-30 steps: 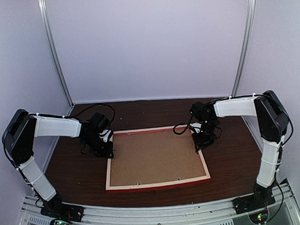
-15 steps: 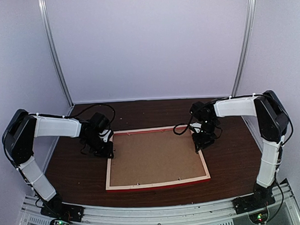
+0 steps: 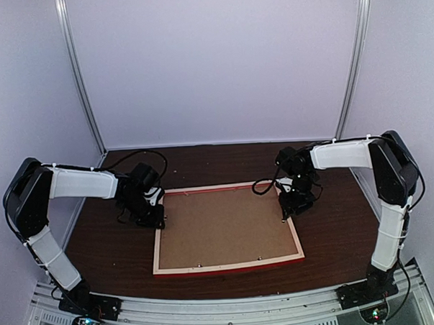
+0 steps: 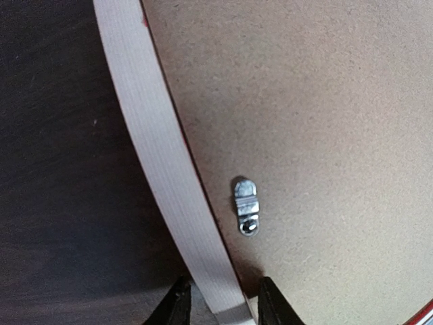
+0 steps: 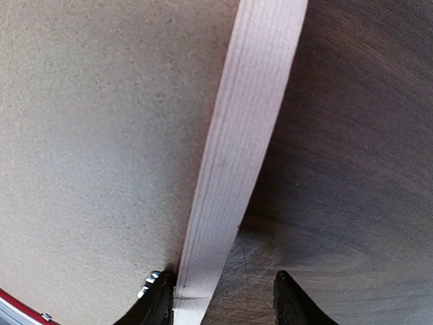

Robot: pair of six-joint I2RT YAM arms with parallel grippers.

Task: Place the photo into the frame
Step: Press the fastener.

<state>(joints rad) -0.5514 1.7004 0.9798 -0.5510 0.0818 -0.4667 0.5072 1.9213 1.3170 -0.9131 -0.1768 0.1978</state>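
Observation:
The frame (image 3: 228, 263) lies face down on the dark table, its pale wood back up and red edges showing. A brown backing board (image 3: 223, 227) fills it. The photo is hidden. My left gripper (image 3: 159, 221) straddles the left rail (image 4: 159, 149), and its jaws are part open on both sides of that rail (image 4: 220, 305). At the right rail (image 5: 247, 128) my right gripper (image 3: 285, 211) stands open (image 5: 223, 298). Its inner finger is against the rail, while the outer finger (image 5: 287, 301) hangs apart over the table.
A small metal turn clip (image 4: 245, 206) sits on the backing board (image 4: 311, 122) just inside the left rail. Another clip (image 5: 150, 281) shows by the right gripper's inner finger. Dark table (image 3: 328, 229) surrounds the frame, and white walls close in the back and sides.
The right gripper's jaws have spread, and its outer finger has come away from the right rail. The left gripper and the frame have not moved.

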